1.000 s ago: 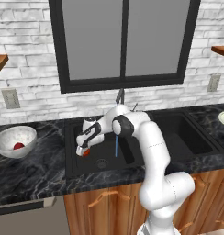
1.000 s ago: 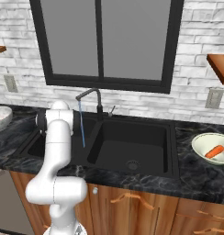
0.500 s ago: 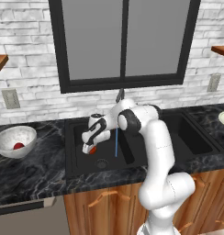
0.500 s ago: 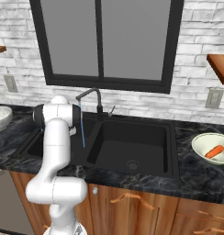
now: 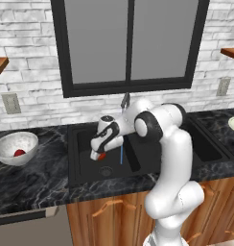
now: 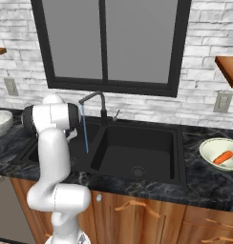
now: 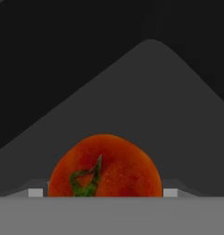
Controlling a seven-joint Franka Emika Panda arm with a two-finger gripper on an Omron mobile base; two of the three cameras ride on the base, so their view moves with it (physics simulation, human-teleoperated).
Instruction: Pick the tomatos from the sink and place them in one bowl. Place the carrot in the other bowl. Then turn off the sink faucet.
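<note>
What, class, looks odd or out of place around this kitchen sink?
A thin blue stream of water runs from the faucet into the sink with nobody rinsing anything. A tomato sits in the basin between the gripper's fingers. Nothing looks spilled or damaged.

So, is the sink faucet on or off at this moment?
On. A thin blue stream falls from the sink faucet spout into the sink.
</note>
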